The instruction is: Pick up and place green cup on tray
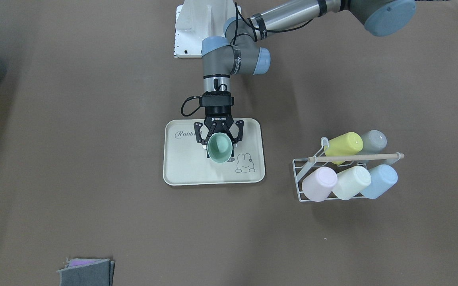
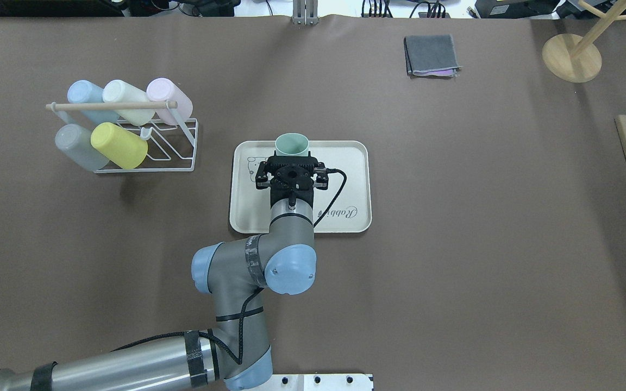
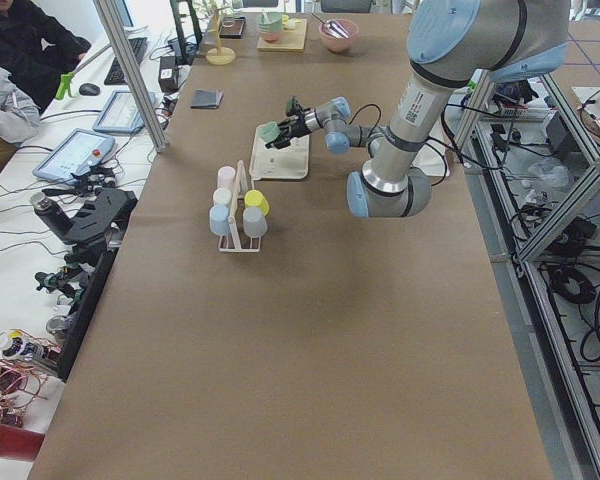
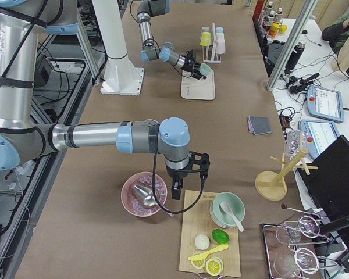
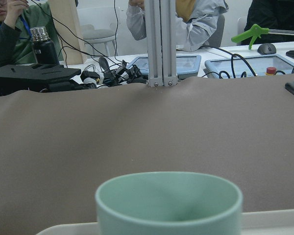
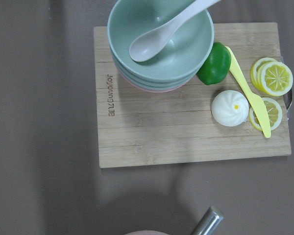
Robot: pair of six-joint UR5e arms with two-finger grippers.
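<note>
A brown cloth-covered table (image 2: 454,217) fills the scene, with desks and seated people beyond its far edge. The left pincer (image 1: 219,148) reaches in at a slant, and its two fingers (image 1: 204,146) stand on opposite sides of the green cup (image 2: 292,144) and look pressed against its wall. The cup is mouth-up at the tray's (image 2: 345,179) 12 o'clock edge in the overhead view. I cannot tell whether its base touches the tray.

The cup looks like thin, stiff plastic: probably light, unlikely to break, and smooth enough to slip. Because it tapers, a gentle squeeze across the wall just under the rim seems safest.

At the tray's 10 o'clock a wire rack (image 2: 111,106) holds five other cups, and at 1 o'clock lies a folded cloth (image 2: 431,54). The right pincer (image 4: 189,177) hangs beside a pink bowl (image 4: 144,195); it is open.
</note>
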